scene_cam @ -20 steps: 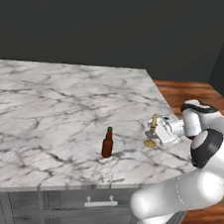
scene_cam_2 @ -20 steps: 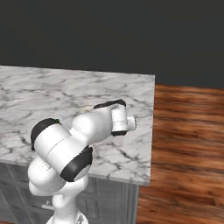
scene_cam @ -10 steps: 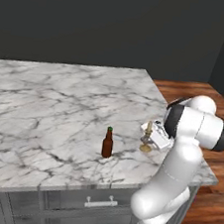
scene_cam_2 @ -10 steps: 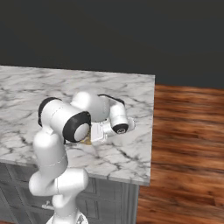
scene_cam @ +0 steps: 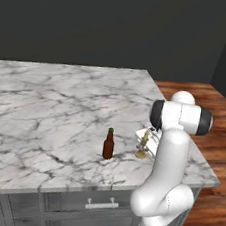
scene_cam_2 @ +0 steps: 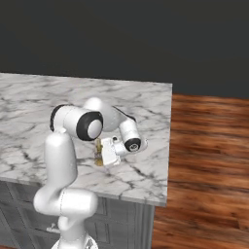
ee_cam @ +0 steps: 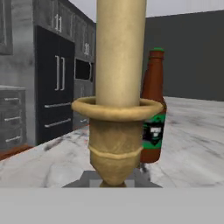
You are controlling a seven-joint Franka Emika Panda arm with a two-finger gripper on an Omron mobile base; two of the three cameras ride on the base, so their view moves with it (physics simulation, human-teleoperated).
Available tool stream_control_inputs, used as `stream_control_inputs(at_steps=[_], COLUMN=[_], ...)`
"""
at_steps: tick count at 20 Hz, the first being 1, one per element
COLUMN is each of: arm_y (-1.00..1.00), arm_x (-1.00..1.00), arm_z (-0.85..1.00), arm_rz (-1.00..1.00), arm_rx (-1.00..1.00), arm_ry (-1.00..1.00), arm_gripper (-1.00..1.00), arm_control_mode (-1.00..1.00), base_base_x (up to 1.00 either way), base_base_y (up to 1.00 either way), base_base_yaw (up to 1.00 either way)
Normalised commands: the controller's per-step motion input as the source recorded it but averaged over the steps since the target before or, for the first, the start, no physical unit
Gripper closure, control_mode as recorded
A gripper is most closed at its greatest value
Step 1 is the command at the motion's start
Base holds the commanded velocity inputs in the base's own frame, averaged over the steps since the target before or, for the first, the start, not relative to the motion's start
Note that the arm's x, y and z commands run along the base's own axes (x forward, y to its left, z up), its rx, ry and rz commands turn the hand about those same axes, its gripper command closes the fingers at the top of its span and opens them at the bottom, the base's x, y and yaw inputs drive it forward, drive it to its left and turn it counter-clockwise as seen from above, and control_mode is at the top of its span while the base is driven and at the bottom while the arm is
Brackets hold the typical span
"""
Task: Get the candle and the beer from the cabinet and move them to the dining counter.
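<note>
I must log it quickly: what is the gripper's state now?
Gripper: closed on the candle, which stands on the dining counter near the beer.

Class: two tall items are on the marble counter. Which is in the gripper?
The candle in its brass holder, clamped by the gripper; the brown beer stands free beside it.

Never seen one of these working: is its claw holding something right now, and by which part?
Yes: the gripper is shut on the candle, gripping its golden candlestick stem low down.
</note>
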Motion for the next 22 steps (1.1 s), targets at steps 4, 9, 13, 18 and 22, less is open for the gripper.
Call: stream_control_inputs(at_steps=[4, 9, 13, 18, 22], arm_y=[0.22, 0.20, 0.14, 0.00, -0.04], arm_x=[0.04, 0.10, 0.05, 0.00, 0.00], arm_z=[-0.33, -0.30, -0.31, -0.20, -0.06], arm_rz=[0.03, 0.03, 0.03, 0.04, 0.01], arm_rx=[0.00, 0.00, 0.00, 0.03, 0.08], arm_ry=[-0.16, -0.15, -0.14, -0.19, -0.14], arm_gripper=[1.00, 1.00, 1.00, 1.00, -1.00], arm_control_mode=[-1.00, -1.00, -1.00, -1.00, -1.00], base_base_x=[0.00, 0.00, 0.00, 0.00, 0.00], base_base_y=[0.00, 0.00, 0.00, 0.00, 0.00], base_base_yaw=[0.00, 0.00, 0.00, 0.00, 0.00])
